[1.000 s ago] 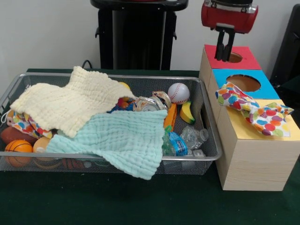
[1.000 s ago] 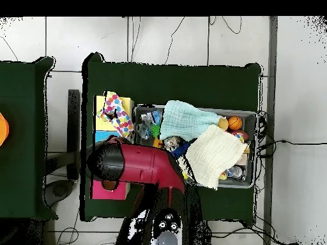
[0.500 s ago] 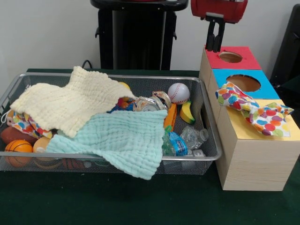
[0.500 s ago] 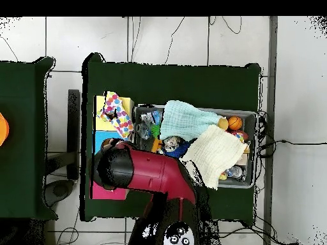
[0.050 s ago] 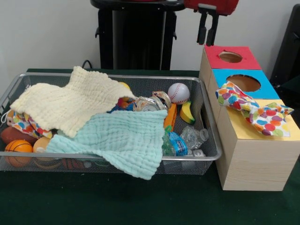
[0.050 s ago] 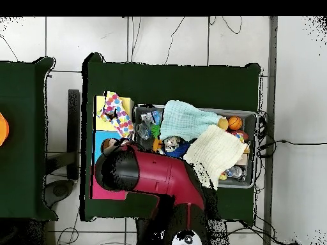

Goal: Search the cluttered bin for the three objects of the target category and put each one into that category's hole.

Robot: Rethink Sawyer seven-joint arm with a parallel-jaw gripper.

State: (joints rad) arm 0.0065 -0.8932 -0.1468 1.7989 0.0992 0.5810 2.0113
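My gripper point(image 5: 206, 43) hangs high at the top of the front view, just left of the wooden box's red top. Its two black fingers stand slightly apart, open, with nothing between them. The red hole point(image 5: 230, 57) and the blue hole point(image 5: 243, 83) lie uncovered. A polka-dot cloth point(image 5: 253, 110) is draped over the yellow section. The wire bin point(image 5: 154, 76) holds a cream cloth point(image 5: 70, 105) and a mint cloth point(image 5: 117, 138) over much of the clutter. In the overhead view my red arm point(image 6: 153, 175) hides the gripper.
A baseball point(image 5: 178, 93), a toy banana point(image 5: 187, 112), a crushed can point(image 5: 149, 104) and a plastic bottle point(image 5: 192, 137) show at the bin's right end. A small basketball point(image 5: 18, 149) sits at its left front corner. A black pedestal stands behind.
The gripper has risen from over the red hole and shifted left in the front view. In the overhead view the arm has swung toward the bin. Nothing in the bin moved.
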